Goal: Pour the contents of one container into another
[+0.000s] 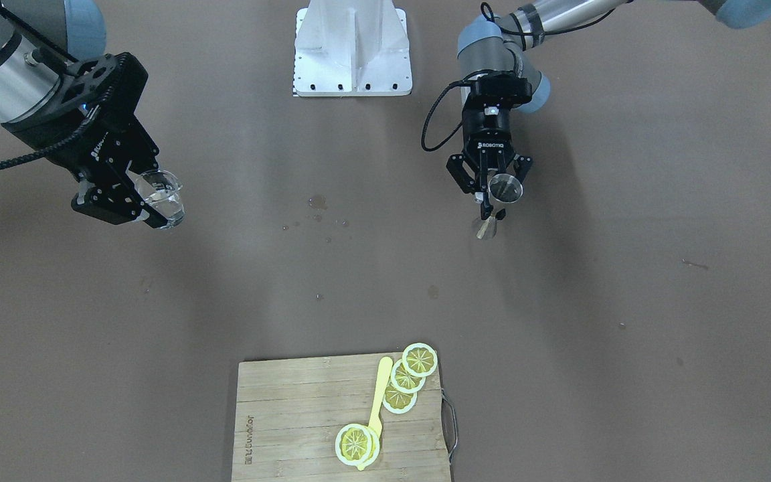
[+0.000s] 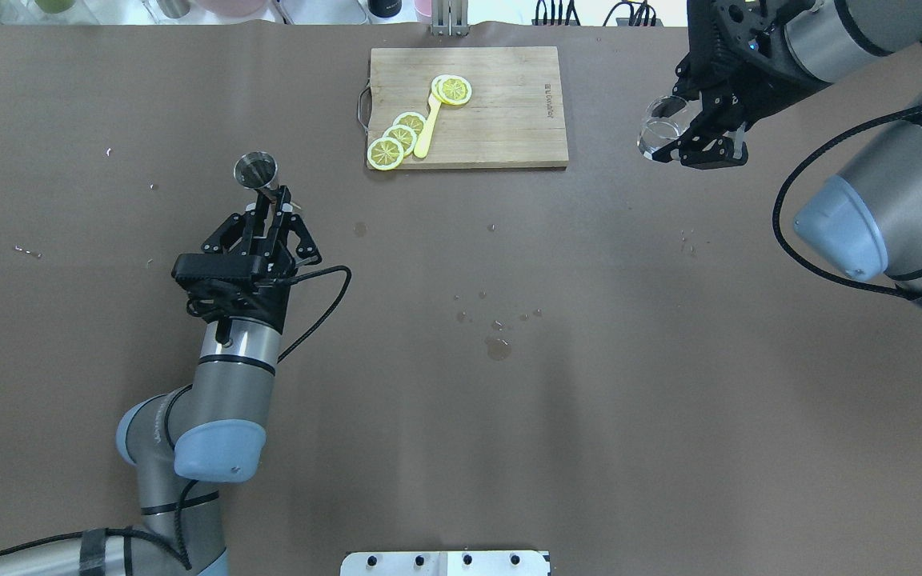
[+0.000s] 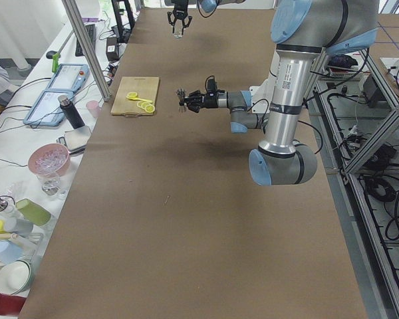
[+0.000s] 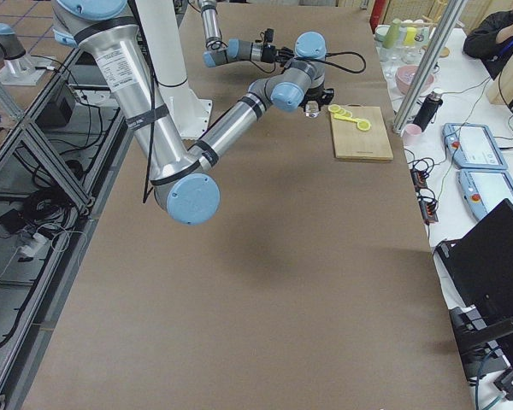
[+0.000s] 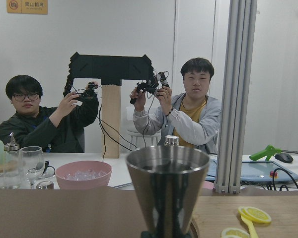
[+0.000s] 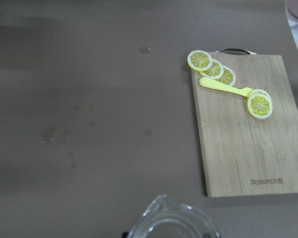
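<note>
– Where is the glass (image 1: 161, 194)?
– In my right gripper (image 1: 146, 213). The jaws pinch its sides and hold it up off the table (image 2: 589, 416), out at my right end, level with the cutting board (image 2: 501, 120). I cannot tell how much is in it.

– And the jigger (image 2: 255, 170)?
– My left gripper (image 2: 275, 198) has it. The jaws clamp its narrow waist. It stands upright in the air with its open mouth up, over on my left side. The two vessels are well apart, and part of the table's width lies between them.

– What is on the table between your arms?
– A few wet spots (image 2: 498, 348) near the middle.

– And farther out?
– The board lies at the far edge. It carries lemon slices (image 2: 398, 138), three overlapping at its handle end and one pair apart. A yellow spoon (image 2: 427, 128) runs between them.

– Anything past the table?
– My left wrist camera looks over the jigger's rim at two people (image 5: 188, 114) sitting behind a bench and holding up devices. A pink bowl (image 5: 84, 176) stands in front of them.
</note>
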Robot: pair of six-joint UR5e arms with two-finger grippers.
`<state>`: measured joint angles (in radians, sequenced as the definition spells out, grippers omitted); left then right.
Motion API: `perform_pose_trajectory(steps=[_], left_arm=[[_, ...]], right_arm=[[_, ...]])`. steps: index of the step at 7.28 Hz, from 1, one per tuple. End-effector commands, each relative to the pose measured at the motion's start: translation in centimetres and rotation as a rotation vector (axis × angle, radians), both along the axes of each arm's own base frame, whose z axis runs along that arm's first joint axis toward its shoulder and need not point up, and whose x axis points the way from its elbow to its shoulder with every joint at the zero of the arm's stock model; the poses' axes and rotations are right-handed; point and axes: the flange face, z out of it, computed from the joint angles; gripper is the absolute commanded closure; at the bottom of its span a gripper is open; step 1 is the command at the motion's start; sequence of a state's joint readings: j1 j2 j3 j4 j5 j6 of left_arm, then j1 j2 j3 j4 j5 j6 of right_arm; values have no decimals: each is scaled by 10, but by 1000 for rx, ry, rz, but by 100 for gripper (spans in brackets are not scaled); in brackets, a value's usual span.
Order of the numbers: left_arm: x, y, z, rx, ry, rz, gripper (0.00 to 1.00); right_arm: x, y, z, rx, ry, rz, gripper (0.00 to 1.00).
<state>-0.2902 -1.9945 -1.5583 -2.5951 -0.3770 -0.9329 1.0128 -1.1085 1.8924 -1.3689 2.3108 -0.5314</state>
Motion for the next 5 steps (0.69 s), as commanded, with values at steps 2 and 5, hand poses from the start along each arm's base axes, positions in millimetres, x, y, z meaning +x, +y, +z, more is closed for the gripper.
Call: perform_pose_trajectory(steps=[2,5], left_arm=[[28,-76,-63,-16,0,33,100],[52,-92,-97,-21,-1,53,100]], right_arm=[[2,7,-7,1,-19,-50,100],[14,18,11,-32,-7,-44,100]])
